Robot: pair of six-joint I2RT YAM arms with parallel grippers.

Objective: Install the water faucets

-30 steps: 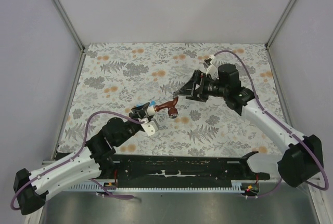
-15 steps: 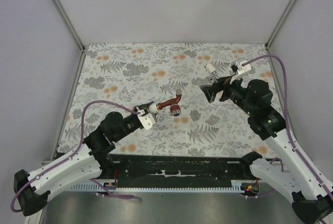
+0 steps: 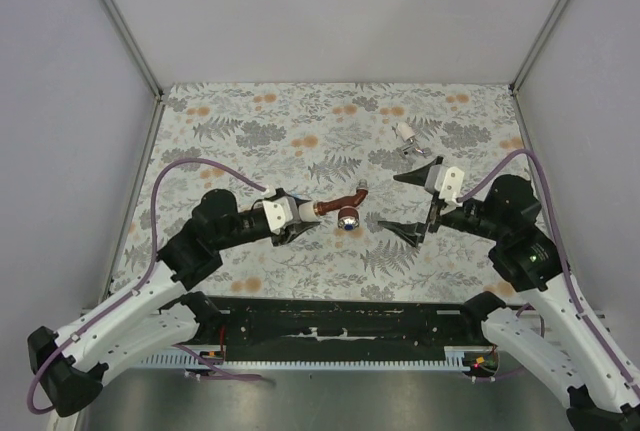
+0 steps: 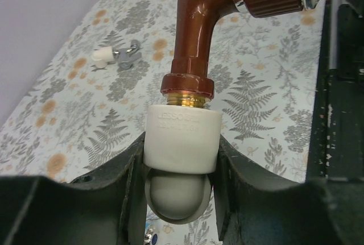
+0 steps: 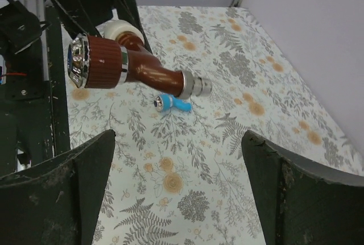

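Note:
A reddish-brown water faucet (image 3: 338, 204) with a round chrome-faced knob (image 5: 94, 62) is screwed by its brass thread into a white pipe fitting (image 4: 182, 137). My left gripper (image 4: 181, 162) is shut on that fitting and holds it above the table, the faucet pointing right. To the right of the knob, my right gripper (image 3: 410, 203) stands wide open, with nothing between its fingers (image 5: 62, 191). A blue faucet (image 5: 170, 103) lies on the table below the brown one. Farther back lies a white-silver faucet (image 3: 407, 136).
The table carries a fern-and-flower patterned cloth (image 3: 250, 141). Plain walls with metal corner posts (image 3: 120, 26) close in the left, back and right sides. A black rail (image 3: 340, 323) runs along the near edge between the arm bases.
My left gripper has lifted and moved right with the fitting and brown faucet. My right gripper drew back to the right, came nearer the front, and now faces the knob, still open.

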